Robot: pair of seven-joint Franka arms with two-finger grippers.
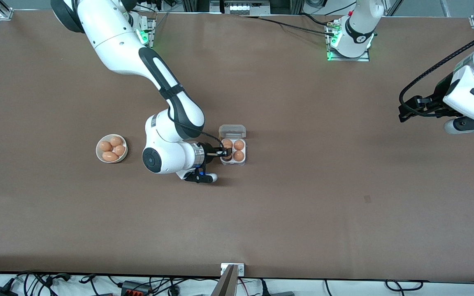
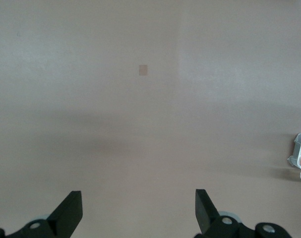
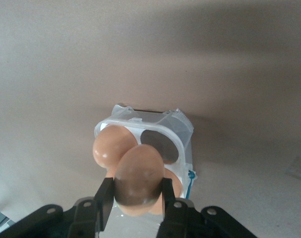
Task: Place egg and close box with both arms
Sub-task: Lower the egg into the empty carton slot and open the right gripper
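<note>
While the right arm reaches out over the middle of the brown table [image 1: 303,205], you can see its black two-finger right gripper [image 3: 134,198] clamped on a smooth tan-brown egg [image 3: 138,178], one finger pressed against each side of the shell. From the front camera that right gripper [image 1: 225,153] sits over the small square clear-plastic egg box [image 1: 233,152], at the box's edge toward the right arm's end of the table, and the held egg itself is hidden under the fingers there.

Look at the right wrist view and you will find the egg hanging just above the box [image 3: 182,131], over the cells nearest the gripper. One cell of the box shows empty and dark in that view, and another egg in the box [image 3: 110,144] lies beside it. In the front view you can count three eggs showing in the box, and the transparent hinged lid [image 1: 232,131] stands open, laid back on the table on the side of the box farther from the front camera.

A round white bowl [image 1: 112,148] with four more tan-brown eggs rests on the table toward the right arm's end, well apart from the box.

Your left arm waits high at its own end of the table. In its wrist view the left gripper [image 2: 138,212] hangs over bare table with its fingers spread wide and nothing between them.
</note>
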